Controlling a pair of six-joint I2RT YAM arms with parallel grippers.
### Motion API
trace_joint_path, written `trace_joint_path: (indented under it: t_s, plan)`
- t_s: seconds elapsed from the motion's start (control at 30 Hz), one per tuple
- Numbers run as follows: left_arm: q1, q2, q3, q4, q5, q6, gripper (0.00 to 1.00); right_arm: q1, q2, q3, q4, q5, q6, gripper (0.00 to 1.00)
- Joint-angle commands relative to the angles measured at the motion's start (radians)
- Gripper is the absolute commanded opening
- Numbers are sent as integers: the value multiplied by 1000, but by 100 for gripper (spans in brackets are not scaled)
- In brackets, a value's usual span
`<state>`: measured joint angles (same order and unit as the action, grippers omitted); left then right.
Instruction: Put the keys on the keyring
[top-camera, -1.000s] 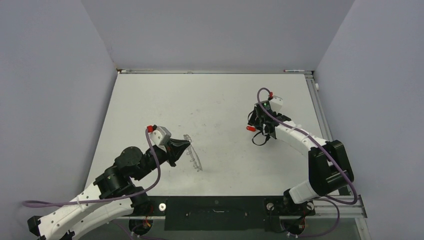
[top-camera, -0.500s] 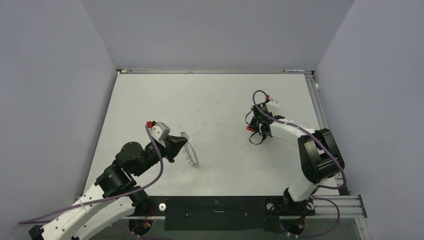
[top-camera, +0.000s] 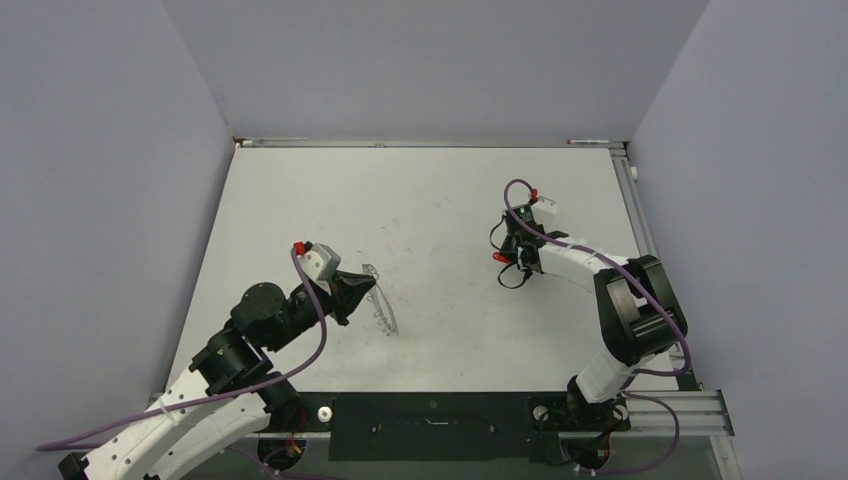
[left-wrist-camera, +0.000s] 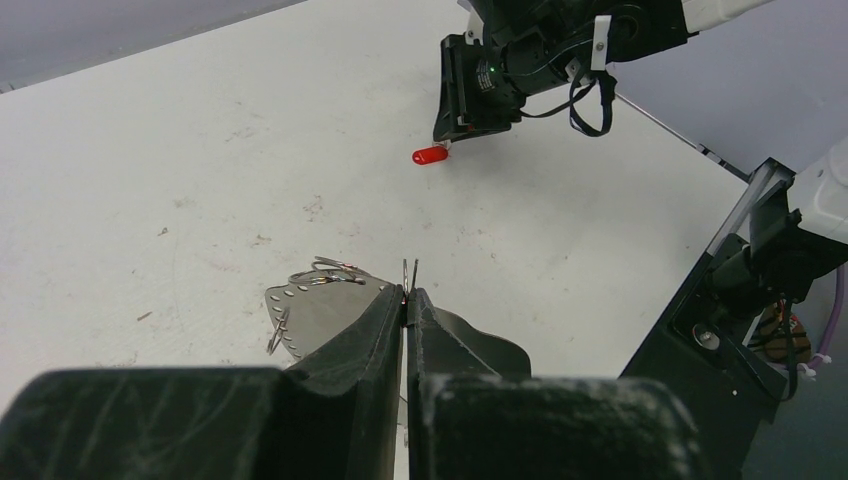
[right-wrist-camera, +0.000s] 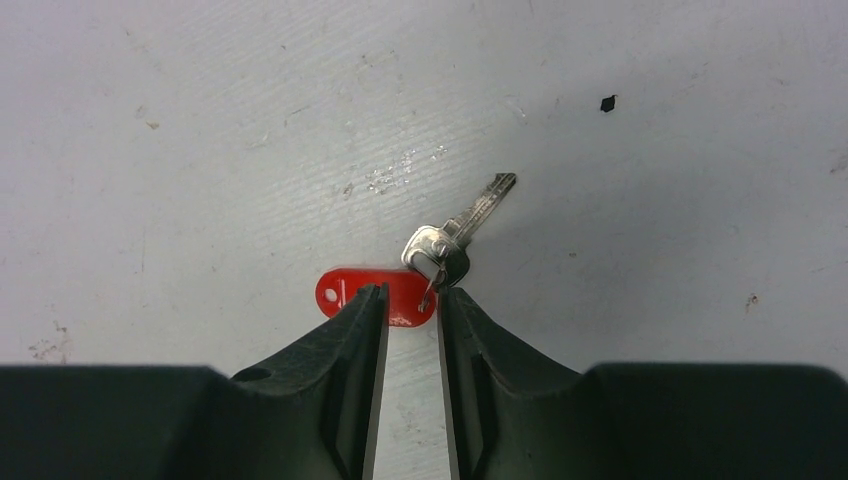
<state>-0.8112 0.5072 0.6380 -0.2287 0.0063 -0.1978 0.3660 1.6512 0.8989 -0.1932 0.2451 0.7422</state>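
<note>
Silvery keyring (top-camera: 381, 305), top view: hanging pinched in fully closed left gripper (top-camera: 366, 287).
Left wrist: keyring rim sticking up between jaws.
Right wrist: right gripper (right-wrist-camera: 411, 292), well right of keyring, narrowing from wide around red-headed key (right-wrist-camera: 432, 250) lying on counter (right-wrist-camera: 200, 130). Slim gap remaining; grasp apparently beginning.

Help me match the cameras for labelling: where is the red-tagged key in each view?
Top external: key right of centre, beside the right gripper.
Left wrist: key upper middle, below that gripper.
Right wrist: key centre, at the fingers.
Shared landmark: the right gripper.
</note>
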Motion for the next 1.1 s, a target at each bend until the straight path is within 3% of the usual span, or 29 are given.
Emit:
trace_joint_path:
  t_s: [0.0,0.27,0.6,0.87,1.07]
  plan:
    - [6,-1,6,52,23,-3,0,-6,21,-4,46,7,-10,26]
    - [12,1,6,53,31,-5,0,-7,35,-9,62,14,-27,21]
    - [20,2,5,57,43,-9,0,-8,26,-9,61,17,-38,6]
    - [24,2,3,60,50,-11,0,-9,-6,-26,91,-10,-87,5]
    - [30,-1,2,64,59,-14,0,16,-85,-36,121,-90,-234,5]
